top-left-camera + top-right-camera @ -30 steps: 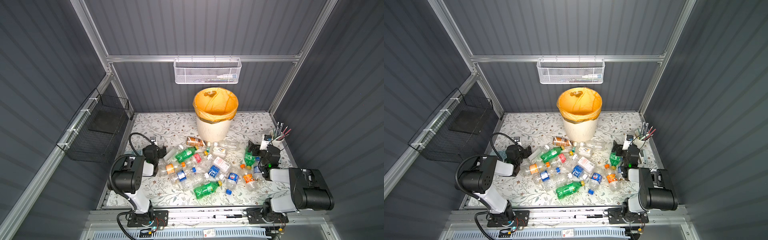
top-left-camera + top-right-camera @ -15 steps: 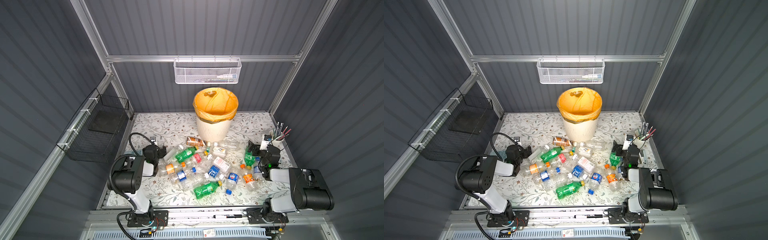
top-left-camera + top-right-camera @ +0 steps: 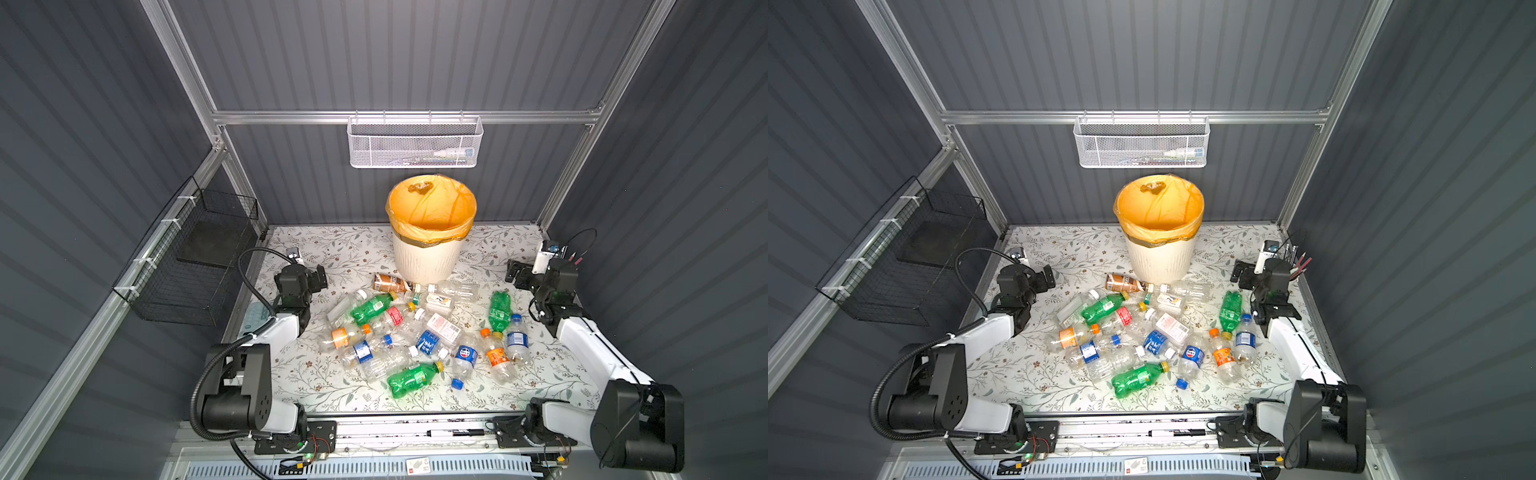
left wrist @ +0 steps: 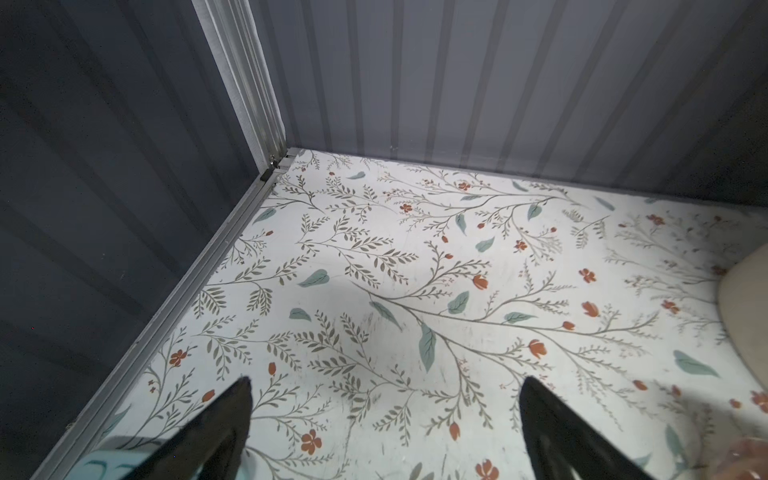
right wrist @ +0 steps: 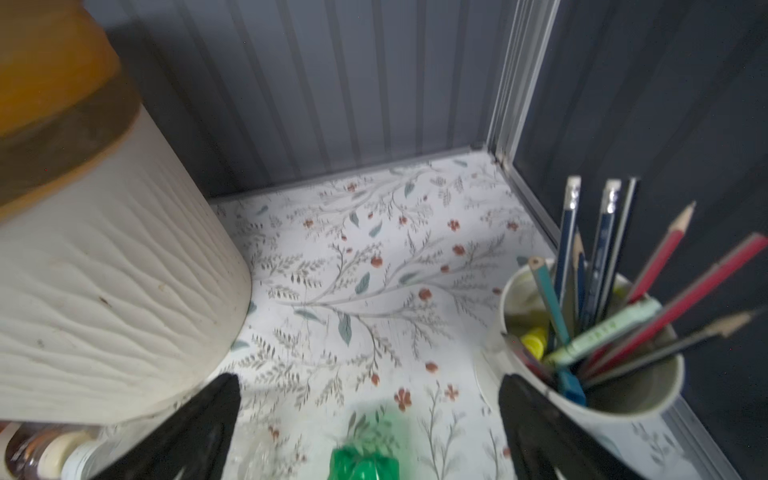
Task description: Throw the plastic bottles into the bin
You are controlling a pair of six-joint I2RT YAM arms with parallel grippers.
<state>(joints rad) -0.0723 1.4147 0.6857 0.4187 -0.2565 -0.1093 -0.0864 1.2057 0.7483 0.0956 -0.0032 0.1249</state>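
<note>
Left gripper [image 3: 319,277] low at the tabletop's 10 o'clock, right gripper [image 3: 514,275] low at 2 o'clock, both arms reaching forward from the near edge, jaws spread wide, empty.

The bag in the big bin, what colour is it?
Orange-yellow. The bag shows best in a top view.

No lettering can be read outright. The nearest thing to a brand is a round red, white and blue emblem — Pepsi-like — on the blue label of a clear bottle [image 3: 465,356] lying near the front, right of middle. A white-labelled bottle [image 3: 444,329] just left of it and farther back shows a barcode — digits too small. The other bottle labels are blurs.
</note>
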